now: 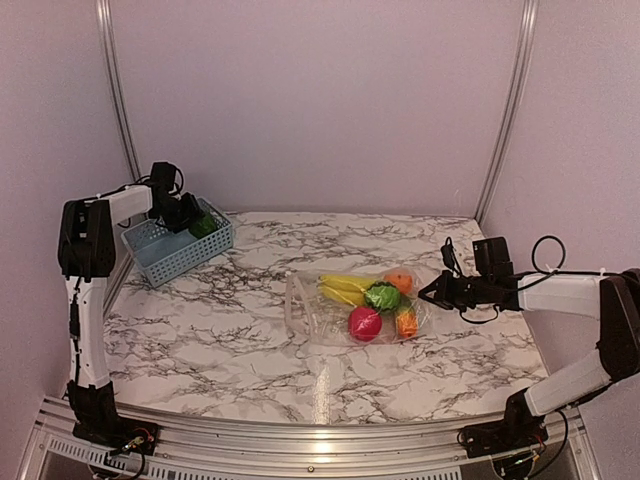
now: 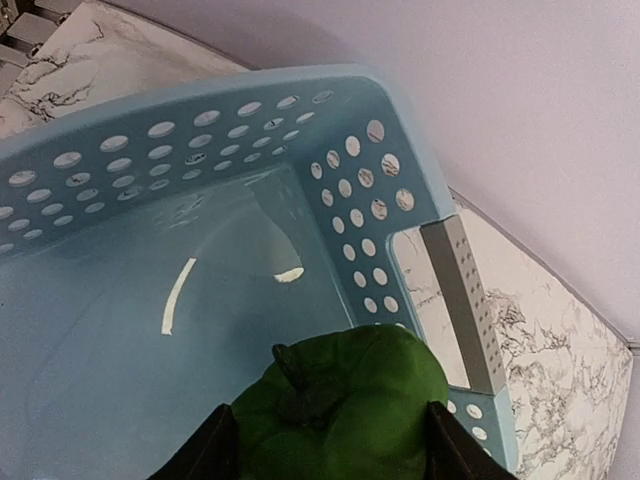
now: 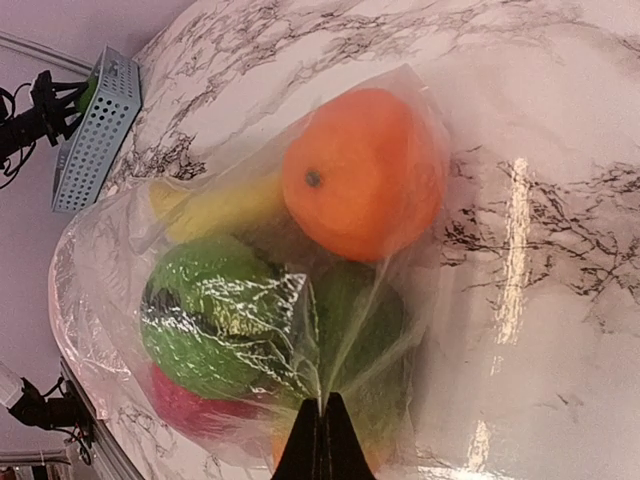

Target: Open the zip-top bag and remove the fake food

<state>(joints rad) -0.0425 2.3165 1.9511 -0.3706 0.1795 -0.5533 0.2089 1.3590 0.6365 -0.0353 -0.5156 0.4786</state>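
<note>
My left claw (image 2: 330, 445) grips one green piece (image 2: 350, 395) inside the blue basket (image 2: 200, 130), and my right claw (image 3: 322, 440), closed, pinches the zip-top bag (image 3: 100, 250) on the table (image 1: 250, 370), so I judge the bag is already open but most fake food (image 1: 364, 323) in it is not yet removed.

White table (image 1: 250, 350) veined grey; hole-dotted pale-blue basket (image 2: 200, 140) under the left gripper's (image 2: 330, 445) green fruit (image 2: 345, 400) — ahead of the right gripper (image 3: 322, 425), clear zip-top bag (image 3: 100, 250) showing orange, yellow, green, red.
</note>
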